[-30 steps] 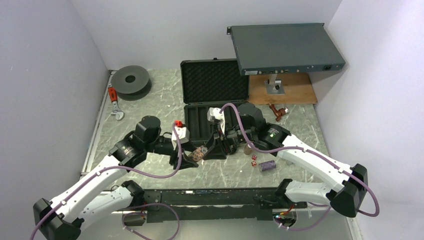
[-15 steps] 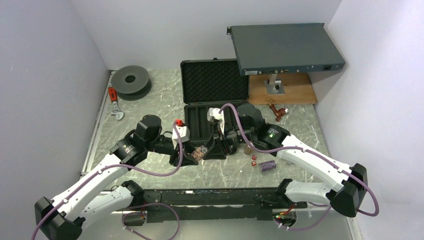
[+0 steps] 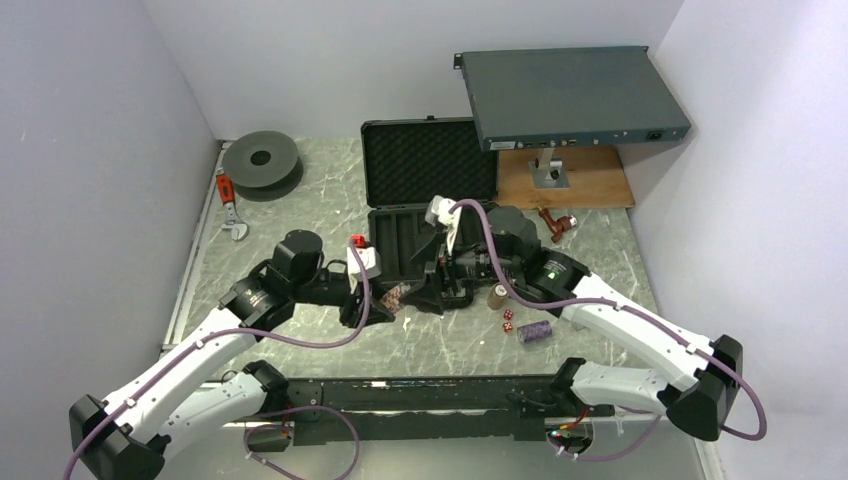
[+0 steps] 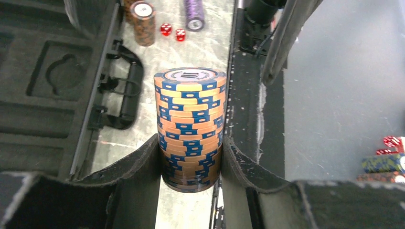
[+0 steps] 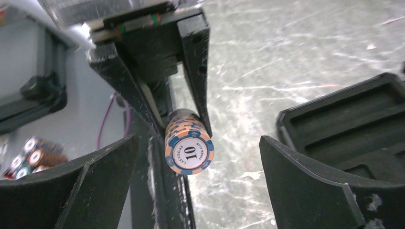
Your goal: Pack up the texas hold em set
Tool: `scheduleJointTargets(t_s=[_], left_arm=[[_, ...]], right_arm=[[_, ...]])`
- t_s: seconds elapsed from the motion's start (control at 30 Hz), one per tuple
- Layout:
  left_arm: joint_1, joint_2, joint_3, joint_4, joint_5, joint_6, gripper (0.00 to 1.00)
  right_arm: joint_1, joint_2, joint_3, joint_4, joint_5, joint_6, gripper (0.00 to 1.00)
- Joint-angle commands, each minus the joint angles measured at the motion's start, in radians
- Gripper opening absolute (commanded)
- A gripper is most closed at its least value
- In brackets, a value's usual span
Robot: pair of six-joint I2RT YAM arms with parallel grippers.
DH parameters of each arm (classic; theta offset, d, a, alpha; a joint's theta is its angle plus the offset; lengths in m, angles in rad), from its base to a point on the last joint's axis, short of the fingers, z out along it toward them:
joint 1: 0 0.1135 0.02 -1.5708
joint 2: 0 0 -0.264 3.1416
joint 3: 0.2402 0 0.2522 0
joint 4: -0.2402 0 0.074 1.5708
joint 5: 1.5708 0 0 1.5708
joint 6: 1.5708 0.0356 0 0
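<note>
Now the right claw (image 5: 199, 139) has opened off the chip stack (image 5: 189, 150).

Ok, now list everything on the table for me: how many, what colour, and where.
briefcase: one, black, open, table centre
orange-and-blue chip stack: one, held at the briefcase's near edge
brown chip stacks: two, upright, right of the briefcase
purple chip stack: one, on its side, near right
dice: two, red, between the brown and purple stacks
rack box: one, grey, back right
wooden board: one, brown, under the rack box
spool: one, dark grey, back left
hand tool: one, red and silver, left edge
left gripper: black fingers, clamped on the orange-and-blue stack
right gripper: black fingers, open, facing that stack's end
</note>
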Motion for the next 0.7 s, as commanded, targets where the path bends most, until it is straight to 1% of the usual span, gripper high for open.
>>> scheduleJointTargets(t_s=[0.0,0.07,0.17,0.23,0.3,0.43,0.5,0.57,0.67], left_arm=[[0.013,-0.044,0.032,0.077,-0.11,-0.044,0.0],[0.014,-0.056,0.024,0.091,-0.187,-0.085,0.0],[0.013,-0.06,0.023,0.099,-0.383,-0.202,0.0],[0.014,-0.039,0.058,0.047,-0.493,-0.245,0.0],[0.014,-0.008,0.097,-0.001,-0.564,-0.266,0.0],[0.013,0.044,0.105,0.01,-0.691,-0.38,0.0],[0.013,0.081,0.125,-0.01,-0.748,-0.434,0.0],[0.013,0.113,0.149,-0.04,-0.799,-0.489,0.0],[0.013,0.146,0.168,-0.059,-0.81,-0.568,0.0]], right_arm=[[0.003,-0.054,0.008,0.109,0.23,0.049,1.0],[0.003,-0.066,0.005,0.122,0.347,0.063,1.0],[0.003,-0.073,-0.017,0.16,0.554,0.091,1.0],[0.002,-0.062,-0.018,0.166,0.696,0.107,1.0],[0.002,-0.035,0.002,0.139,0.823,0.126,1.0],[0.002,0.037,0.079,0.074,1.076,0.181,1.0],[0.0,0.066,0.119,0.069,1.145,0.196,1.0],[-0.001,0.081,0.135,0.09,1.184,0.208,1.0],[-0.006,0.092,0.13,0.14,1.189,0.213,1.0]])
